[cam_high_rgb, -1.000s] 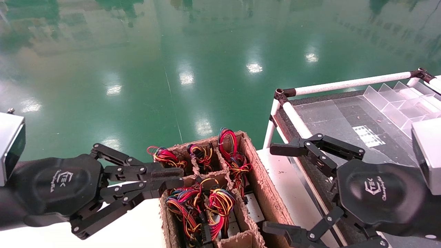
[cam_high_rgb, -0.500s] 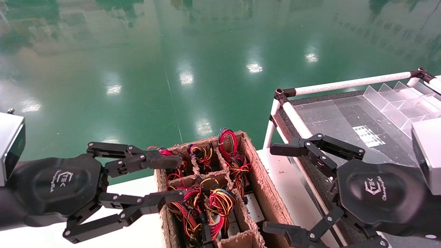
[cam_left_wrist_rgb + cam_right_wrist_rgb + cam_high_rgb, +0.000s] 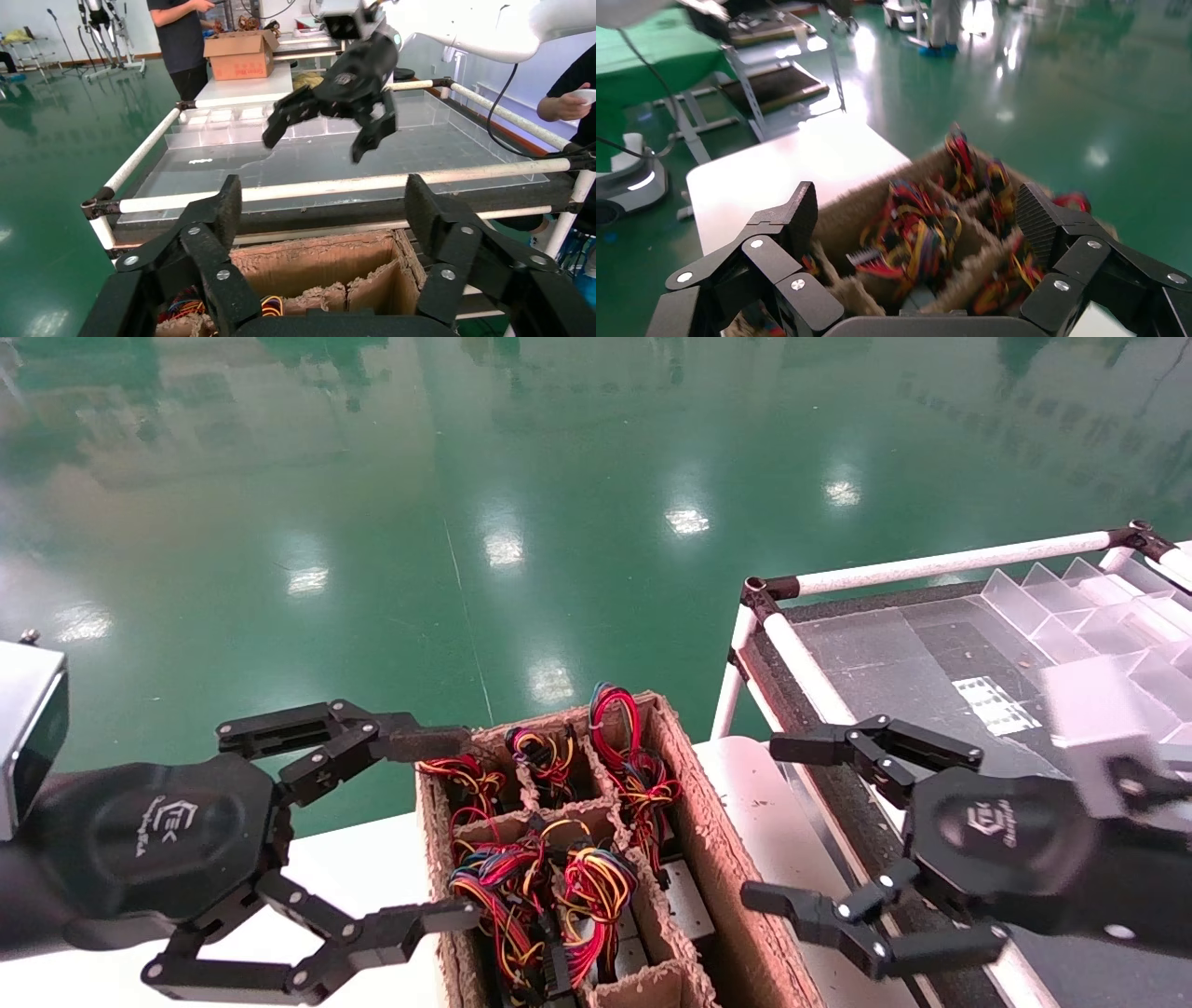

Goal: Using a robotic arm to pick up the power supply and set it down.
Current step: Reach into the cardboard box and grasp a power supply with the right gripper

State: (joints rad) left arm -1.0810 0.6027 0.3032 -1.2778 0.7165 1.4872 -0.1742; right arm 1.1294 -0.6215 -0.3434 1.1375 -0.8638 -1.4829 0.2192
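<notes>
The power supply (image 3: 622,728) stands in the far right cell of a torn cardboard box (image 3: 712,822); its tall loop of red, yellow and orange wires rises above the rim. My left gripper (image 3: 445,829) hangs wide open at the box's left wall, holding nothing. In the left wrist view the left gripper (image 3: 323,210) frames an inner cardboard wall (image 3: 316,260). My right gripper (image 3: 778,822) is open to the right of the box, also holding nothing. In the right wrist view the right gripper (image 3: 918,217) looks across blurred wire bundles (image 3: 912,232).
Like units with shorter wire bundles (image 3: 521,887) fill other cells. The box sits on a white table (image 3: 363,868). To the right is a railed cart (image 3: 931,562) with a dark mat and a clear divider tray (image 3: 1090,607). Green floor lies beyond.
The left gripper went from shut to wide open by the far left cell, and that cell's wire bundle now sits lower. The right gripper shifted and turned beside the box.
</notes>
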